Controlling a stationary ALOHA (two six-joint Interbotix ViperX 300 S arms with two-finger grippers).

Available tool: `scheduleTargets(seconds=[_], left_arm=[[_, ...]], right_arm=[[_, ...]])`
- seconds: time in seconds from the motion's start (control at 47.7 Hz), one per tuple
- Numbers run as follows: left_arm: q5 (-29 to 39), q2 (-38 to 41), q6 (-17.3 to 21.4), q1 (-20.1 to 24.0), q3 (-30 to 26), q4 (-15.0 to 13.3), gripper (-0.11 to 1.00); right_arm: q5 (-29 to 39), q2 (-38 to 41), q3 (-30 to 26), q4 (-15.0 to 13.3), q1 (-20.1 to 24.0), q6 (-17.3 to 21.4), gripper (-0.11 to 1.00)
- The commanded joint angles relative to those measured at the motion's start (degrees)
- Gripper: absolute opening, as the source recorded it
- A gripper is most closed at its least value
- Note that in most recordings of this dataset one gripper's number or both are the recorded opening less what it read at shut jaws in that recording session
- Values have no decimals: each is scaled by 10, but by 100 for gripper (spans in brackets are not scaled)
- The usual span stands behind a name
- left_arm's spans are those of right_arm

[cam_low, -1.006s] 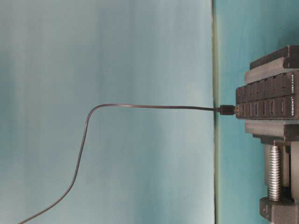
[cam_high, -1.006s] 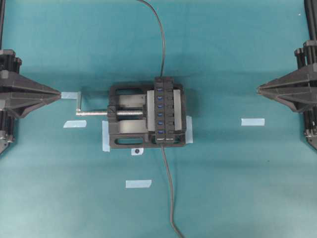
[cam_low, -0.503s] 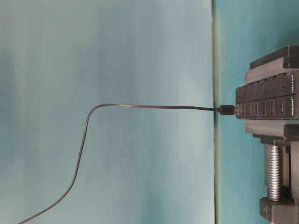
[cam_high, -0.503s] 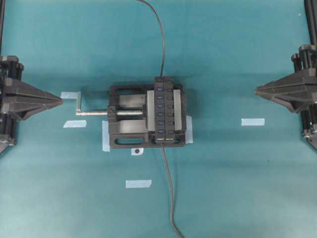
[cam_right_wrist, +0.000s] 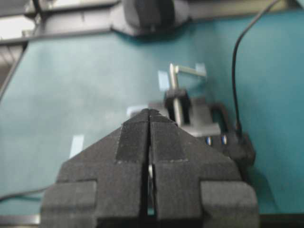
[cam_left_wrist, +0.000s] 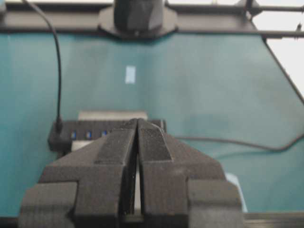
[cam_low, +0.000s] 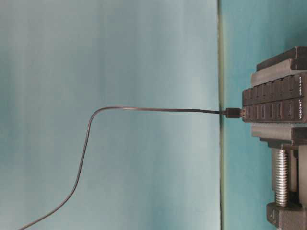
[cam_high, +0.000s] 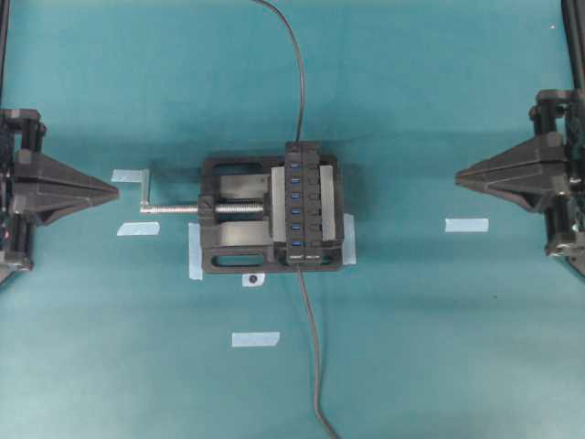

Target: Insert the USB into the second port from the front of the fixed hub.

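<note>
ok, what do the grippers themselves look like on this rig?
Both are matte black. From overhead, the left gripper and right gripper taper to wedge-like points off blockier black wrist housings. The wrist views show two flat fingers faced with rough, foam-like black pads. No markings or coloured cables visible.

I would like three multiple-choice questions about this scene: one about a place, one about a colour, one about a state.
1. Where does the hub sit?
A. clamped in the vise
B. in the left gripper
C. flat on the table, away from the vise

2. What colour shows inside the ports?
A. red
B. blue
C. yellow

3. How is the right gripper?
A. wide open
B. shut on a cable
C. shut, holding nothing

Answers:
1 A: the hub stands between the jaws of the vise.
2 B: the ports show blue in the overhead view.
3 C: the right gripper has its fingers pressed together with nothing between them.
</note>
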Motion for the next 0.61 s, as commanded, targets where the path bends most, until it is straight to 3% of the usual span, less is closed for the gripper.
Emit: scheduleTargets(seconds=[0.0, 0.377, 0.587], left_arm=[[10, 4, -1, 0, -22, 2, 0], [94, 37, -13, -1, -45, 1, 0], [101, 59, -17, -1, -47, 2, 0]], right_arm=[[25, 12, -26, 2, -2, 6, -2], [110, 99, -85, -2, -40, 5, -3], [137, 160, -112, -14, -49, 4, -3]])
